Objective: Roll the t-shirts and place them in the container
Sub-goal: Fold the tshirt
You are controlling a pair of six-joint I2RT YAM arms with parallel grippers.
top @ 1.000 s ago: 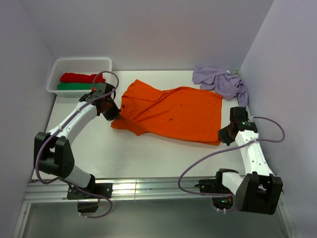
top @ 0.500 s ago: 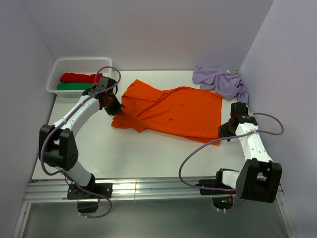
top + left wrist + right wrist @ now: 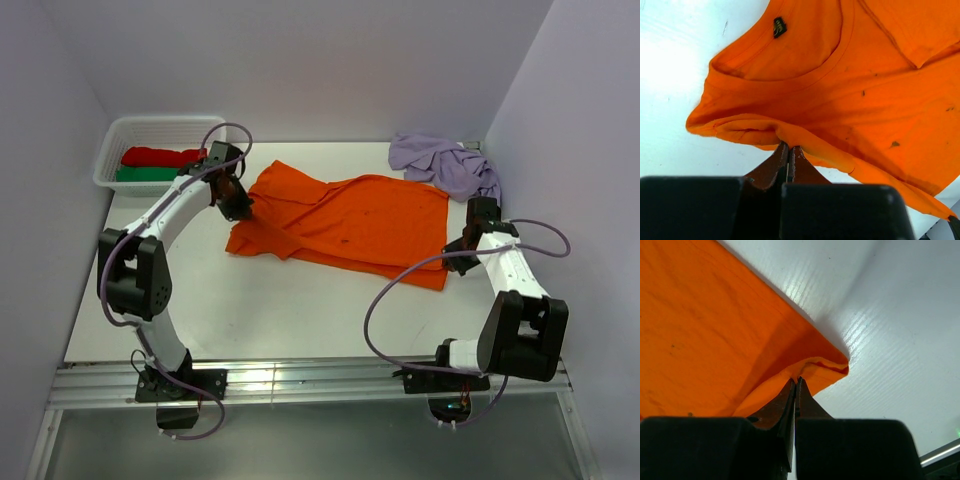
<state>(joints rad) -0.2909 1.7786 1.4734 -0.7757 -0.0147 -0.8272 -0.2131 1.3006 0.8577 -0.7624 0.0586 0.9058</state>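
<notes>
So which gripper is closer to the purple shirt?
Right. The right gripper is in front of the purple shirt; the left gripper is far off by the basket.

Orange t-shirt (image 3: 850,95) fills centre & right of frame, neck opening up top w/ small dark label (image 3: 779,27) inside collar, upper left. Left gripper (image 3: 789,150) at bottom centre, jaws pinched tight on a folded edge of the fabric. Few dark specks (image 3: 894,144) at right. White table (image 3: 670,75) along left side.
</notes>
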